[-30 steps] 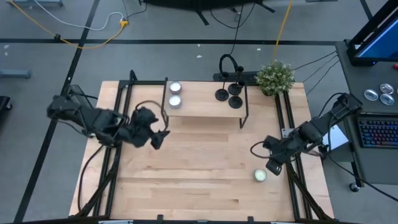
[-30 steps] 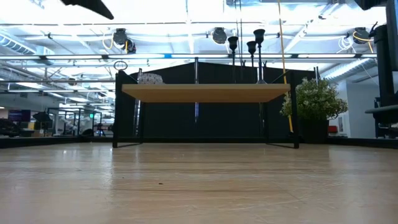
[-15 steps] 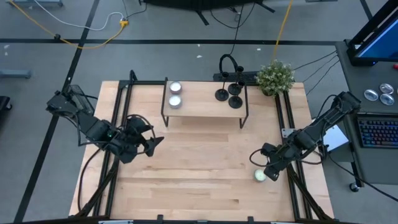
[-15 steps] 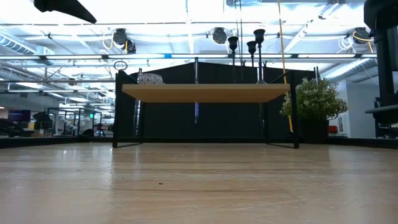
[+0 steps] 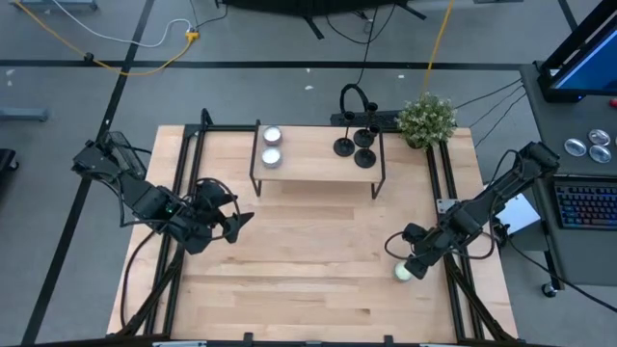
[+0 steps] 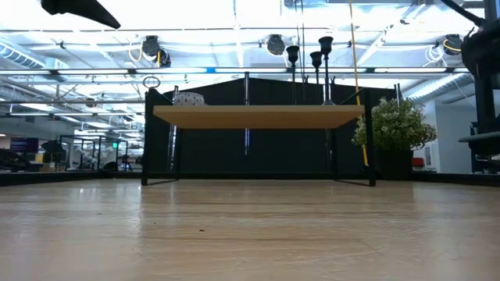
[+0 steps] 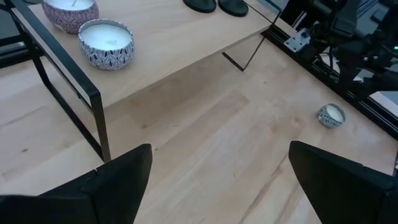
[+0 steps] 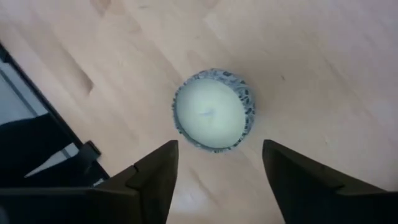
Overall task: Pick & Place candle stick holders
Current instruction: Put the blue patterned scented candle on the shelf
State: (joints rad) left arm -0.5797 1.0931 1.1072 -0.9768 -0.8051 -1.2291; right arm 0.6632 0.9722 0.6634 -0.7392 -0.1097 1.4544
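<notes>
Three black candle stick holders (image 5: 357, 147) stand on their round bases at the right end of a low wooden shelf (image 5: 308, 159). Their stems show in the low view (image 6: 316, 58), and two of their bases show in the left wrist view (image 7: 216, 5). My left gripper (image 5: 231, 224) hovers open over the table's left part, pointing toward the shelf (image 7: 168, 50). My right gripper (image 5: 407, 262) is open near the right edge. Its fingers (image 8: 155, 171) stand above and to either side of a small candle in a patterned tin (image 8: 213, 118), apart from it.
Two larger candles in tins (image 5: 271, 146) sit at the shelf's left end (image 7: 107, 42). The small tin candle (image 5: 403, 273) rests on the table near the right rail. A potted plant (image 5: 427, 118) stands at the far right corner. Black rails run along both sides.
My right gripper has sunk toward the small tin candle on the table. My left gripper drew back toward the table's left edge and slightly lower, then kept still. Nothing on the shelf has moved.
</notes>
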